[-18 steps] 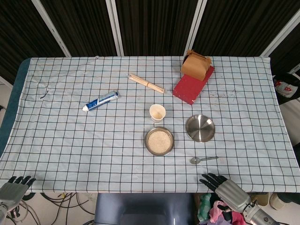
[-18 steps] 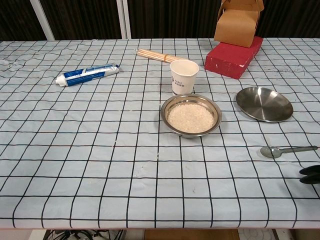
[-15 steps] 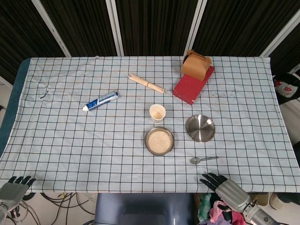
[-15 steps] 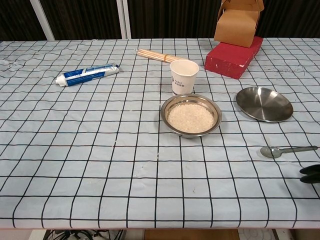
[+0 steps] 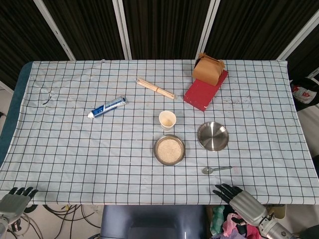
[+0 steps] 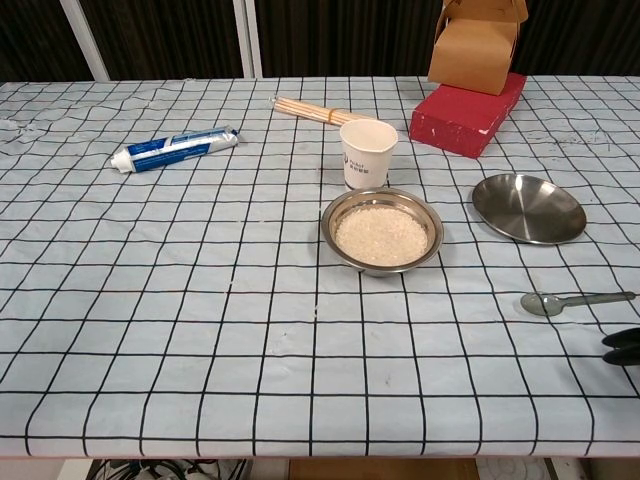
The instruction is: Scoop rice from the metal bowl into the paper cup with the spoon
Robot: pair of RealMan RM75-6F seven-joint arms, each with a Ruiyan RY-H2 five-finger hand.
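- The spoon [image 5: 216, 170] is lying flat on the counter [image 5: 75, 149], bowl end pointing toward the robot's left and handle toward its right, near the front edge; nothing is touching it.
- The metal bowl [image 5: 169, 150] is sitting near the middle of the counter with rice filling it, up and to the left of the spoon in the head view. The paper cup [image 5: 167, 120] is standing upright just behind the bowl, close to its far rim; I cannot tell from either view whether any rice is in it.
- I am judging the task as not yet begun: the step in hand is fetching the spoon, and no scooping is under way.
- I am reading the next move as bringing my right hand [image 5: 239, 200] forward over the counter edge to the spoon handle, then pinching a thin, flat piece of metal off the cloth. That may slip or skate, so I am planning a low, slow approach from the handle end.
- My right hand is hanging at the front edge, just short of the spoon, fingers apart and extended toward the counter, holding nothing. The chest view is catching only its dark fingertips [image 6: 622, 346] at the right border.
- My left hand [image 5: 15, 199] is sitting off the front-left corner, well apart from everything, fingers apart and empty.
- Also on the counter: an empty metal plate [image 5: 213, 136] just right of the bowl, a toothpaste tube [image 5: 107, 107], chopsticks [image 5: 155, 88], and a brown box [image 5: 207, 69] resting on a red box [image 5: 202, 92].
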